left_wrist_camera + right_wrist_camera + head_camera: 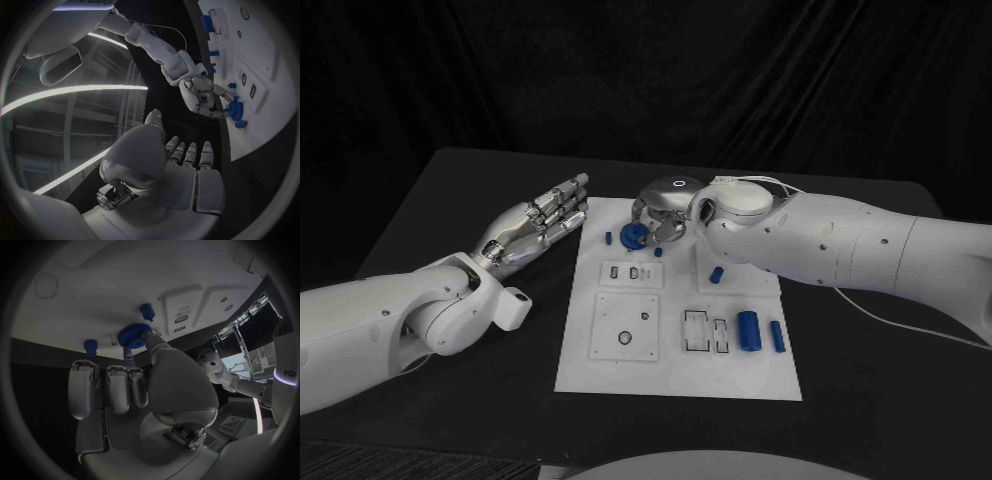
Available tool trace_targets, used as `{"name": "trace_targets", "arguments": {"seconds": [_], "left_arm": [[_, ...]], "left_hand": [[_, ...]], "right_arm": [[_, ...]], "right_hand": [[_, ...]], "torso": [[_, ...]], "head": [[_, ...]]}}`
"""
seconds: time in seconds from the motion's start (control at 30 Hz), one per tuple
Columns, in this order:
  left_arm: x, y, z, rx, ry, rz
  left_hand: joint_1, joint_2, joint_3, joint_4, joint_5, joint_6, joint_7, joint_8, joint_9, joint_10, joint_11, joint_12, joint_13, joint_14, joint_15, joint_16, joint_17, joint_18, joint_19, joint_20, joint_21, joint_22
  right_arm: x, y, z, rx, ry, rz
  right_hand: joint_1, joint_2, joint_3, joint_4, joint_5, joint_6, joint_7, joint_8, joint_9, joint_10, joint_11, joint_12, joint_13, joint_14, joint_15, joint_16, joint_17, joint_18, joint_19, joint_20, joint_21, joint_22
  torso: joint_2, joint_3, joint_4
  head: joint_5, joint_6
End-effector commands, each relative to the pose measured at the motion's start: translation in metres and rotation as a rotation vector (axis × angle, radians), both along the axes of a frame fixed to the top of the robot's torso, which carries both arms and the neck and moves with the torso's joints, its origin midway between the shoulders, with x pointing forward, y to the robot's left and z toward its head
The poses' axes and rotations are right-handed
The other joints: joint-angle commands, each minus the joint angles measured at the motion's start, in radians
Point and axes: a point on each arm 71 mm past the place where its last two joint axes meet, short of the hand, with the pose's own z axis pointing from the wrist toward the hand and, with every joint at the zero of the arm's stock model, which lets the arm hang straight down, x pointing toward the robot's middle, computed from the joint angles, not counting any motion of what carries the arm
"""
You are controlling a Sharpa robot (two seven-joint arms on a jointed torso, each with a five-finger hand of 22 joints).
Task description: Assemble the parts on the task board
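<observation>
Our left hand [535, 222], fingers straight and holding nothing, hovers beside the task board [678, 378] on the counter [444, 200]. Our right hand [661, 215] pinches the blue gear [635, 235] at the board's far end (small, rigid, likely light and slick; best taken by its rim).

A black, matte, flat-topped table [459, 200] takes up the middle of the scene, its far edge running straight across and its corners rounded off where the top narrows toward the back. Behind it hangs a black cloth curtain [646, 70], falling in soft vertical folds from the top down to the table's far edge and spreading the full width behind it. At the near left corner, a strip of dark ribbed flooring [401, 462] shows beside the table.
</observation>
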Motion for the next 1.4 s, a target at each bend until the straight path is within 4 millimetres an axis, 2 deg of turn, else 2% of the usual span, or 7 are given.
{"name": "trace_targets", "arguments": {"seconds": [0.03,0.33,0.43,0.53,1.03,1.4], "left_arm": [[-0.003,-0.002,0.009,-0.082,-0.093,-0.034],[-0.003,-0.001,0.009,-0.080,-0.093,-0.033],[-0.003,-0.001,0.009,-0.080,-0.092,-0.032],[-0.003,-0.001,0.009,-0.079,-0.091,-0.031],[-0.002,0.001,0.008,-0.074,-0.086,-0.028],[-0.001,0.000,0.008,-0.070,-0.079,-0.030]], "left_hand": [[0.009,0.003,0.004,-0.001,0.006,0.001,0.007,0.001,0.001,0.000,0.006,-0.003,-0.001,0.003,0.007,-0.004,-0.001,0.020,-0.002,0.006,-0.006,-0.002],[0.010,0.004,0.005,-0.001,0.009,0.001,0.008,0.001,0.001,0.000,0.007,-0.003,-0.001,0.003,0.008,-0.004,-0.001,0.020,-0.002,0.007,-0.006,-0.002],[0.010,0.004,0.005,-0.001,0.009,0.001,0.008,0.001,0.001,0.000,0.007,-0.003,-0.001,0.003,0.008,-0.004,-0.001,0.020,-0.002,0.007,-0.006,-0.002],[0.010,0.004,0.005,-0.001,0.009,0.001,0.008,0.001,0.001,0.000,0.007,-0.003,-0.001,0.003,0.008,-0.004,-0.001,0.020,-0.002,0.007,-0.006,-0.002],[0.011,0.004,0.006,0.000,0.010,0.000,0.008,0.000,0.001,0.000,0.007,-0.003,-0.001,0.003,0.008,-0.004,-0.001,0.021,-0.002,0.008,-0.006,-0.002],[0.011,0.004,0.006,0.000,0.010,-0.001,0.010,0.000,0.001,0.000,0.007,-0.003,-0.001,0.003,0.008,-0.004,-0.001,0.022,-0.002,0.009,-0.006,-0.002]], "right_arm": [[-0.002,-0.002,-0.005,-0.002,-0.002,0.005],[-0.002,-0.003,-0.001,0.042,-0.042,0.012],[-0.002,-0.003,0.002,0.076,-0.056,0.010],[-0.002,-0.003,0.004,0.099,-0.067,0.009],[-0.001,-0.010,0.014,0.159,-0.106,-0.006],[0.002,-0.026,0.012,0.143,-0.092,-0.047]], "right_hand": [[0.010,0.005,0.001,-0.007,0.008,0.021,-0.019,0.029,0.087,0.104,-0.009,0.004,0.263,0.090,-0.007,0.001,0.197,-0.011,0.041,-0.008,-0.003,0.193],[-0.006,0.009,0.001,0.000,0.030,0.029,-0.020,0.047,0.108,0.104,-0.011,0.004,0.263,0.089,-0.010,-0.003,0.191,-0.012,0.043,-0.012,0.000,0.196],[-0.020,0.008,0.003,0.009,0.055,0.032,-0.017,0.045,0.113,0.104,-0.009,0.004,0.263,0.088,-0.009,-0.007,0.184,-0.013,0.044,-0.012,0.000,0.197],[-0.029,0.005,0.004,0.014,0.060,0.030,-0.014,0.040,0.113,0.104,-0.007,0.004,0.263,0.087,-0.008,-0.010,0.180,-0.013,0.045,-0.011,0.002,0.198],[-0.040,-0.001,0.006,0.020,0.062,0.032,-0.008,0.030,0.111,0.104,-0.002,0.004,0.263,0.086,-0.004,-0.013,0.174,-0.014,0.048,-0.009,0.006,0.201],[-0.043,-0.002,0.007,0.022,0.061,0.032,-0.006,0.025,0.109,0.104,0.001,0.004,0.263,0.087,-0.002,-0.013,0.174,-0.014,0.048,-0.008,0.006,0.201]], "torso": [[0.000,0.0003,-0.0003],[0.000,0.0003,0.0000],[0.000,0.0004,-0.0004],[0.000,0.0003,-0.0002],[0.000,0.0000,0.0008],[0.000,0.0003,-0.0003]], "head": [[0.000,0.000],[0.001,0.000],[0.001,0.001],[0.002,0.001],[0.008,-0.002],[0.008,-0.002]]}}
